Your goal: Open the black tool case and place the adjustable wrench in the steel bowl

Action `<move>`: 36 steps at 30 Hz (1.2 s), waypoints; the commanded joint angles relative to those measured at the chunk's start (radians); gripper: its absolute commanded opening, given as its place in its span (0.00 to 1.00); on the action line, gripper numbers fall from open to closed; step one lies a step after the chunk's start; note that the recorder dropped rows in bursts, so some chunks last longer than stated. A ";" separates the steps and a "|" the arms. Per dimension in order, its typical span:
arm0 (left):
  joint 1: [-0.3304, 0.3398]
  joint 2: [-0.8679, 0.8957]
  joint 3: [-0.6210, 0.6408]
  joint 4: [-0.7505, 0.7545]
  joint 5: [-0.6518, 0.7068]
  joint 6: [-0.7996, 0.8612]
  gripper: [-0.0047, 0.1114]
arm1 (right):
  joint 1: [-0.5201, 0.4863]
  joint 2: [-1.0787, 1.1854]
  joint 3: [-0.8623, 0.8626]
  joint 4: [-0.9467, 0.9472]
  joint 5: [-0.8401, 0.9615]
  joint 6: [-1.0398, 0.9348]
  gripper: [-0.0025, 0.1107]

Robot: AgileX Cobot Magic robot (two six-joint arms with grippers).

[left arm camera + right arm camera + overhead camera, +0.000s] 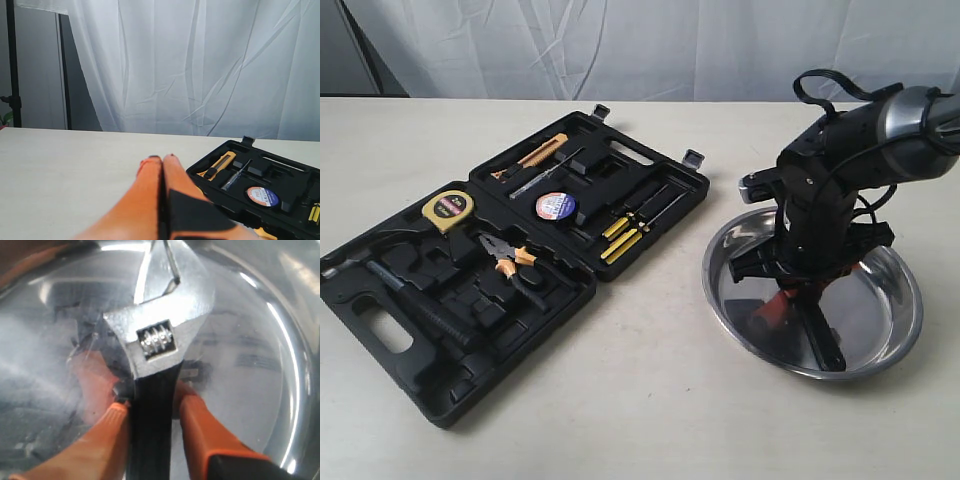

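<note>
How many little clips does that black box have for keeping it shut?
2. Both clips sit on the far edge of the open black case: one at its far corner, the other at the corner nearest the bowl. None seem hidden.

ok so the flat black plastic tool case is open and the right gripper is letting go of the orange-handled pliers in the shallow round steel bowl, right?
One slip: the right gripper is letting go of the small adjustable wrench, silver head, black handle, as the right wrist view shows. The orange-handled pliers lie in the open black plastic tool case. The shallow steel bowl part stands.
</note>
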 commanded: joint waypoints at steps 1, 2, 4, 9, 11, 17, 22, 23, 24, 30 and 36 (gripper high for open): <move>-0.005 -0.005 0.005 -0.001 0.000 -0.001 0.04 | -0.006 -0.001 0.007 0.032 0.068 -0.011 0.39; -0.005 -0.005 0.005 -0.001 0.000 -0.001 0.04 | -0.006 -0.005 0.007 0.037 0.072 -0.016 0.39; -0.005 -0.005 0.005 -0.001 0.000 -0.001 0.04 | -0.004 -0.024 0.007 0.040 0.081 -0.018 0.39; -0.005 -0.005 0.005 -0.001 0.000 -0.001 0.04 | -0.004 -0.099 0.007 0.046 0.115 -0.020 0.39; -0.005 -0.005 0.005 -0.001 0.000 -0.001 0.04 | -0.004 -0.141 0.007 0.046 0.134 -0.022 0.39; -0.005 -0.005 0.005 -0.001 0.000 -0.001 0.04 | -0.004 -0.287 0.007 0.054 0.222 -0.022 0.39; -0.005 -0.005 0.005 -0.001 0.000 -0.001 0.04 | 0.005 -0.456 0.048 0.060 0.271 -0.026 0.14; -0.005 -0.005 0.005 -0.001 0.000 -0.001 0.04 | 0.009 -0.504 0.064 0.062 0.278 -0.026 0.04; -0.005 -0.005 0.005 -0.001 0.000 -0.001 0.04 | 0.017 -0.552 0.081 0.067 0.282 -0.026 0.02; -0.005 -0.005 0.005 -0.001 0.000 -0.001 0.04 | 0.057 -0.918 0.186 0.139 0.310 -0.026 0.02; -0.005 -0.005 0.005 -0.001 0.000 -0.001 0.04 | 0.057 -1.063 0.186 0.128 0.304 -0.041 0.02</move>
